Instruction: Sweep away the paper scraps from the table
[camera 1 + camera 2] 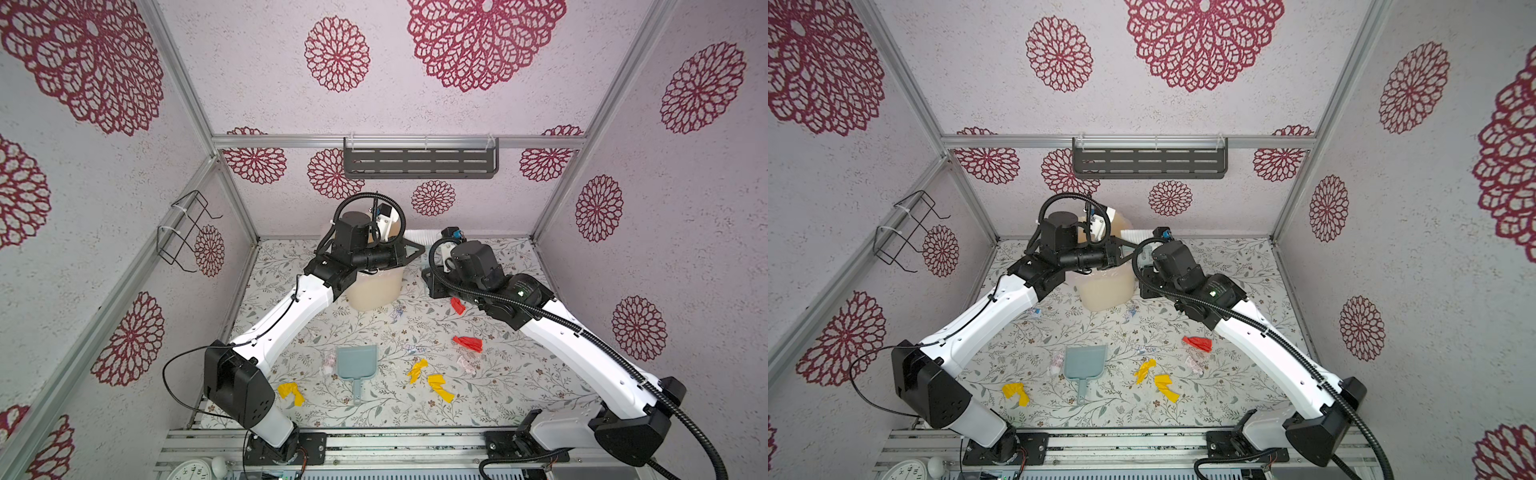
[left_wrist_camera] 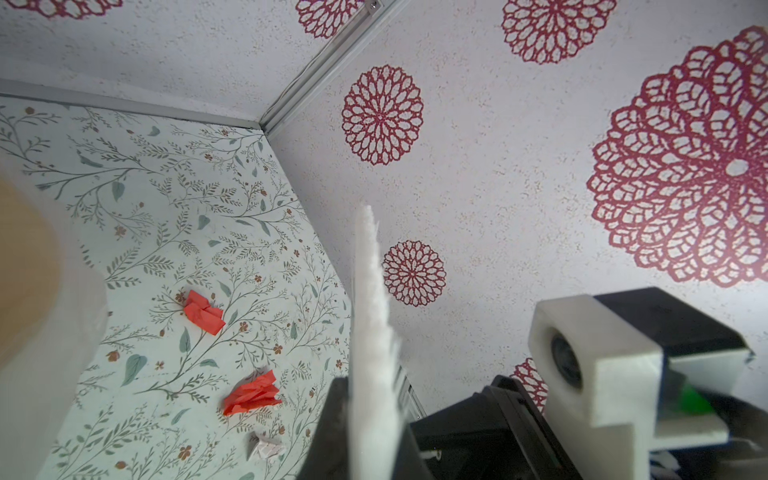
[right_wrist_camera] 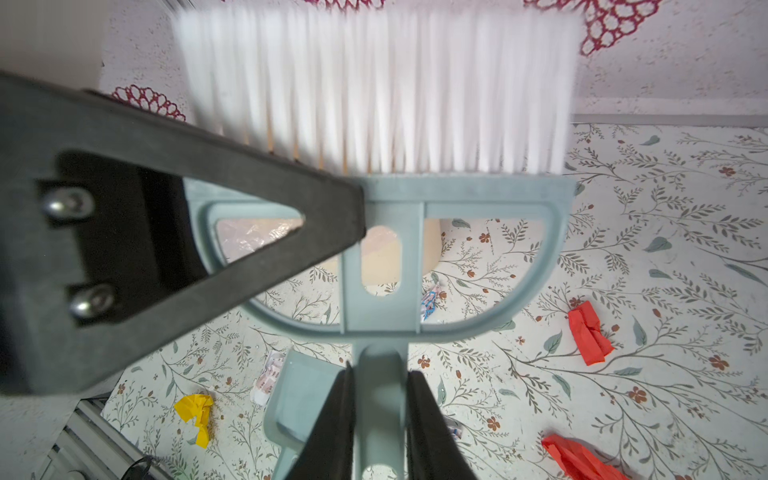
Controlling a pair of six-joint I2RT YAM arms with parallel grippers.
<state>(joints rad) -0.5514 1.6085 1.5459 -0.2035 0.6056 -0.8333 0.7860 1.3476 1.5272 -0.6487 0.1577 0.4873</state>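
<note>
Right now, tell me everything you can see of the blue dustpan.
The dustpan is pale blue, plastic by its look: a shallow tray flaring to an open mouth, with a slim handle. It lies flat and empty on the table, mouth toward the far side, handle toward the near edge. Nothing holds it; a whitish-pink scrap sits at its left edge.

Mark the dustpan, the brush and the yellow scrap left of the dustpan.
dustpan (image 1: 356, 362): in a top view, middle of the pan's floor.
brush (image 3: 376, 83): right wrist view, middle of the white bristles.
yellow scrap (image 1: 286, 390): in a top view, middle of the crumpled piece.
</note>
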